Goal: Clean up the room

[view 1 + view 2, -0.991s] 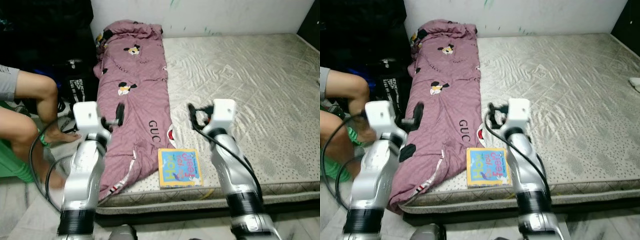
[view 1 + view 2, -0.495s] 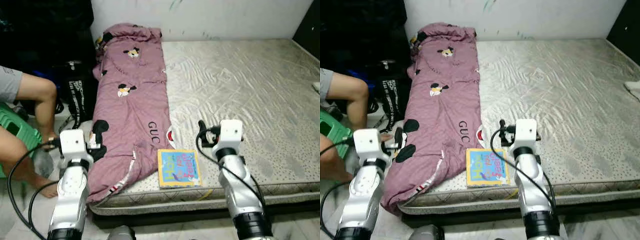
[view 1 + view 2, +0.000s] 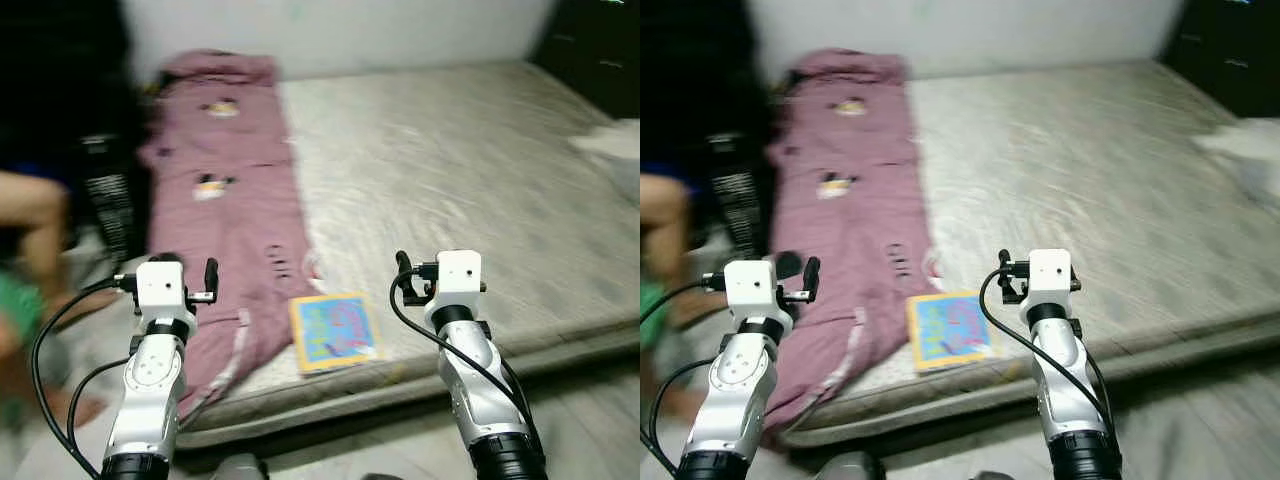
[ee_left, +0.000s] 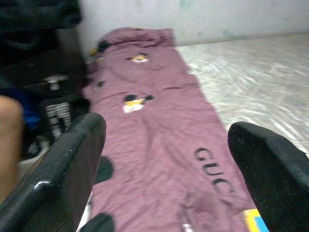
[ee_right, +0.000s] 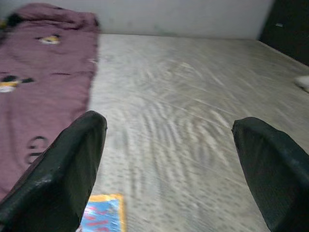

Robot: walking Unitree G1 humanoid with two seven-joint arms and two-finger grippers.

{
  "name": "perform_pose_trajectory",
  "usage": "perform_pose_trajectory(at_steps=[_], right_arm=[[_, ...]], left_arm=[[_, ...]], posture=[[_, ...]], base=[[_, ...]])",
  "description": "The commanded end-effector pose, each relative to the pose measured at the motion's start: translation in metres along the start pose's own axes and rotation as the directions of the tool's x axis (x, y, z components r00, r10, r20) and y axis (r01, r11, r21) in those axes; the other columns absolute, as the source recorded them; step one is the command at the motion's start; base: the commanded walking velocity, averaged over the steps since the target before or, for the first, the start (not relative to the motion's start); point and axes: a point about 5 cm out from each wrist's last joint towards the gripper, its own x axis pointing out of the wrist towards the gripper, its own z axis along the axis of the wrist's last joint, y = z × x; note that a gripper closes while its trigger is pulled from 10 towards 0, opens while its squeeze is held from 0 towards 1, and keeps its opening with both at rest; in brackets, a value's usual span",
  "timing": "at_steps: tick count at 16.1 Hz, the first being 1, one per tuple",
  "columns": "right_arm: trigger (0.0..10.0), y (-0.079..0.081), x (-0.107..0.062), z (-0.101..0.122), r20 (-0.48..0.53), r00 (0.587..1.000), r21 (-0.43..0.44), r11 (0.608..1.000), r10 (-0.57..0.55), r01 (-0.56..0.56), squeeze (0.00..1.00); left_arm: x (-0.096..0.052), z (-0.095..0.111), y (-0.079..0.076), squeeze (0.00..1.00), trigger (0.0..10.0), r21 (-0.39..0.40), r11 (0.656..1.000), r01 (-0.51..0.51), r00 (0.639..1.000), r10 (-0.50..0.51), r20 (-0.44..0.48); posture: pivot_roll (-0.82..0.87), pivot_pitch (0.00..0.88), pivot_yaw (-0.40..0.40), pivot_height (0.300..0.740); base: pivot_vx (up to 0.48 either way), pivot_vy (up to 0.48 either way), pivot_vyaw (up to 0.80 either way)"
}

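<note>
Both arms are hovering at the mattress (image 3: 470,170) front edge, left gripper (image 4: 169,159) and right gripper (image 5: 169,159) spread wide and empty, book (image 3: 333,330) lying between them beside the blanket (image 3: 225,220).

My left hand (image 4: 164,159) has glossy black plastic fingers (image 4: 58,174); those of my right hand (image 5: 169,164) look duller. The blanket (image 3: 225,210) at eleven o'clock is soft matt mauve cloth. The mattress (image 3: 450,170) is pale quilted fabric, wrinkled, faintly sheeny. The book (image 3: 333,330) has a smooth, bright printed cover. My arms (image 3: 150,380) are smooth silver.
</note>
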Motion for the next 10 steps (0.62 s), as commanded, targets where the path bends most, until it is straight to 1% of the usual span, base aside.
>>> perform_pose_trajectory(at_steps=[1, 2, 5, 10], right_arm=[[10.0, 0.000, 0.003, 0.002, 0.003, 1.000, 0.002, 1.000, 0.008, -0.008, 0.00], [10.0, 0.001, 0.004, 0.003, 0.005, 1.000, 0.007, 1.000, 0.017, -0.017, 0.00], [10.0, 0.008, 0.003, 0.004, 0.002, 0.999, 0.025, 0.998, 0.050, -0.050, 0.00], [10.0, 0.010, 0.003, 0.005, 0.004, 0.997, 0.024, 0.997, 0.079, -0.079, 0.00]], left_arm=[[0.000, -0.001, 0.002, 0.00, 10.0, 0.013, 1.000, 0.000, 1.000, 0.000, -0.001], [0.000, 0.000, 0.003, 0.00, 10.0, 0.019, 1.000, -0.010, 1.000, 0.010, 0.000], [0.000, 0.000, 0.005, 0.00, 10.0, 0.016, 0.999, -0.028, 1.000, 0.028, 0.000], [0.002, 0.000, 0.005, 0.00, 10.0, 0.013, 1.000, -0.027, 1.000, 0.028, -0.005]], posture=[[0.02, 0.024, -0.016, 0.740], [0.03, 0.033, -0.019, 0.740], [0.02, 0.040, -0.018, 0.740], [0.02, 0.051, -0.017, 0.740]], base=[[0.000, 0.000, -0.80], [0.000, 0.000, -0.41], [0.000, 0.000, 0.00], [0.000, 0.000, 0.00]])
